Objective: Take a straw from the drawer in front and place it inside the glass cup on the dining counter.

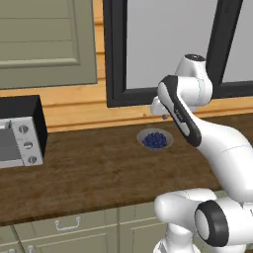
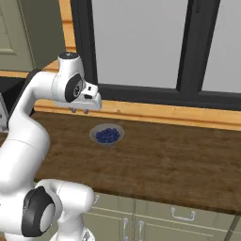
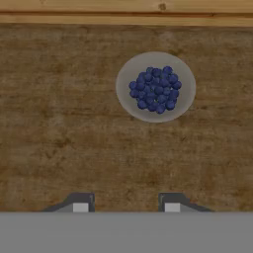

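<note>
In the left base view, the white arm rises from the lower right and bends over a dark wood surface (image 1: 99, 168). Its end effector (image 1: 160, 114) hangs above the back of that surface, close to the pale wood wall strip under a dark-framed window (image 1: 163, 49). Just below and in front of it sits a small grey bowl (image 1: 155, 139) heaped with blueberries (image 1: 154, 141). A black and silver toaster oven (image 1: 20, 131) stands at the far left of the surface, and a sage-green wall cabinet (image 1: 47, 42) hangs above it. Along the bottom edge run green drawer fronts; the drawer (image 1: 66, 225) with a small silver bar handle is closed.

In the right base view, the arm comes up from the lower left. The end effector (image 2: 79, 111) points down over the surface, apart from it, with the bowl near it toward the right and lower. Two short fingertips (image 2: 86, 111) show under the hand with a gap between them. More green drawer fronts with silver handles line the bottom.

In the hand view, the camera looks straight down on the wood planks. The bowl lies in the upper middle, slightly right of centre, well apart from the fingertips. The two dark fingertips at the bottom stand apart with bare wood between them: the end effector is partly open and holds nothing.
</note>
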Motion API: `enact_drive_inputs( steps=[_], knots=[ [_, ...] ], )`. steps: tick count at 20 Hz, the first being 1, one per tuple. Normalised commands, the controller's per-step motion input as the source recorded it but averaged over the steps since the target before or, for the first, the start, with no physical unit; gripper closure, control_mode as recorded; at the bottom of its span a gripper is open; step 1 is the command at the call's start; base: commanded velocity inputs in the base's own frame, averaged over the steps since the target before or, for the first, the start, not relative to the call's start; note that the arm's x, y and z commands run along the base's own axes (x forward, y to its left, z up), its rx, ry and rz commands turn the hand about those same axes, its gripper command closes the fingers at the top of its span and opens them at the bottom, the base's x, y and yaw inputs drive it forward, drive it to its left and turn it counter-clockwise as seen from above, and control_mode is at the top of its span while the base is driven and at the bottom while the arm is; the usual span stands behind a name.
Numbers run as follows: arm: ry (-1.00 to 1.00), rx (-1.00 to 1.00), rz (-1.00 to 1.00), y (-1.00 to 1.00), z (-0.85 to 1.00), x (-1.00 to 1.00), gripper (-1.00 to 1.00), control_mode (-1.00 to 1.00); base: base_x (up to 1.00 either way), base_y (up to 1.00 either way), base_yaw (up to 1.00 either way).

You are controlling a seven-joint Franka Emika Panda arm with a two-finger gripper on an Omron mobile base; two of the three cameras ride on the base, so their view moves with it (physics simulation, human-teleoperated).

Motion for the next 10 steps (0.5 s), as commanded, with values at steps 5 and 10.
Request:
enact_drive_inputs(
  steps=[5,10],
  knots=[
    [0.00,0.00,0.00,0.00,0.00,-0.01,-1.00,1.00,-0.03,0.00,0.00],
    [0.00,0.00,0.00,0.00,0.00,0.00,-1.00,1.00,-0.76,0.07,-0.09]
  ],
)
